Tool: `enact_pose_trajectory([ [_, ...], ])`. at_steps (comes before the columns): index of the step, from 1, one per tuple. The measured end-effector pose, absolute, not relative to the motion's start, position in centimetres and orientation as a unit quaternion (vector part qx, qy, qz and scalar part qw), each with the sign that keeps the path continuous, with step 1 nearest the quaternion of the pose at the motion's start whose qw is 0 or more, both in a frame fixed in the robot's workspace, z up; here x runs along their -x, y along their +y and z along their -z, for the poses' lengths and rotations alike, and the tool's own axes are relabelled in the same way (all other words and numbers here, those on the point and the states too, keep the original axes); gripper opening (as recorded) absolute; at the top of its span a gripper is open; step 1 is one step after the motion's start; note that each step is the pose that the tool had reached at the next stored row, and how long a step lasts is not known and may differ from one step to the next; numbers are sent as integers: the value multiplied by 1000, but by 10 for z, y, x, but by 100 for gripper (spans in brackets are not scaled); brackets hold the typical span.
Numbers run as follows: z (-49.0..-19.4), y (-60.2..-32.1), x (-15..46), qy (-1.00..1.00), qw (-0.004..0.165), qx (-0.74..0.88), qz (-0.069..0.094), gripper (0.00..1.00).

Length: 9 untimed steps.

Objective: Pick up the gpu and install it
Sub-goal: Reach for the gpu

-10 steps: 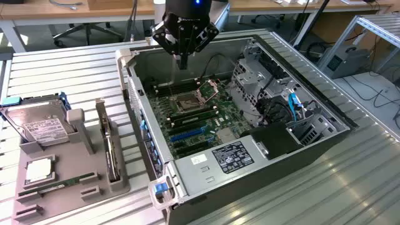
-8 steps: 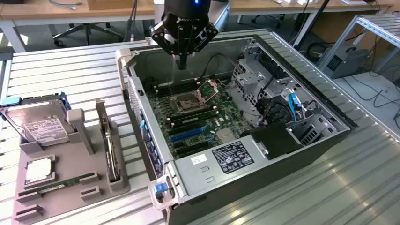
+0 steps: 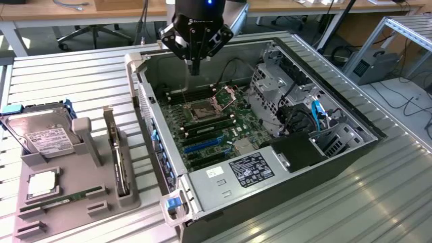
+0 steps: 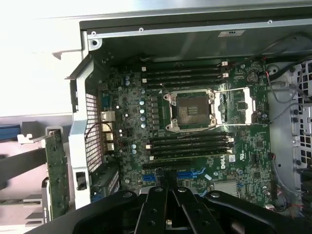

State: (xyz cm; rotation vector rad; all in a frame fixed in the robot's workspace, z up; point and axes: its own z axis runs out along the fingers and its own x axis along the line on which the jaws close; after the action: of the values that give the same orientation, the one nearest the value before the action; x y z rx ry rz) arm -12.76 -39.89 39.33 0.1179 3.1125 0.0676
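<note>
Exterior view: the arm hangs straight down over the far end of the open case (image 3: 143, 96), its gripper (image 3: 194, 71) clenched on nothing. The gpu (image 3: 121, 162) stands on edge in a grey holder (image 3: 74, 174) at the exterior view's left, well apart from the gripper, with the case wall between. A hard drive (image 3: 44, 134) sits near it

Wrist view: the shut gripper (image 4: 168, 185) hovers over the motherboard (image 4: 195, 146), and the gpu (image 4: 57, 175) stands outside the case wall

The gpu (image 3: 122, 169) stands edge-on, its fan side hidden.
</note>
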Motion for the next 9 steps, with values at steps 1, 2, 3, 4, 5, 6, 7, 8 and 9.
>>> enact_pose_trajectory([
  [1,-393,-399,128,999,13,-38,-22,11],
  [2,-393,-399,129,999,13,-38,-22,11],
  [3,-393,-399,129,999,13,-38,-22,11],
  [4,-393,-399,130,999,13,-38,-22,11],
  [5,-393,-399,130,999,13,-38,-22,11],
  [6,-393,-399,131,999,13,-38,-22,11],
  [7,-393,-399,131,999,13,-38,-22,11],
  [8,-393,-399,132,999,13,-38,-22,11],
  [9,-393,-399,132,999,13,-38,-22,11],
])
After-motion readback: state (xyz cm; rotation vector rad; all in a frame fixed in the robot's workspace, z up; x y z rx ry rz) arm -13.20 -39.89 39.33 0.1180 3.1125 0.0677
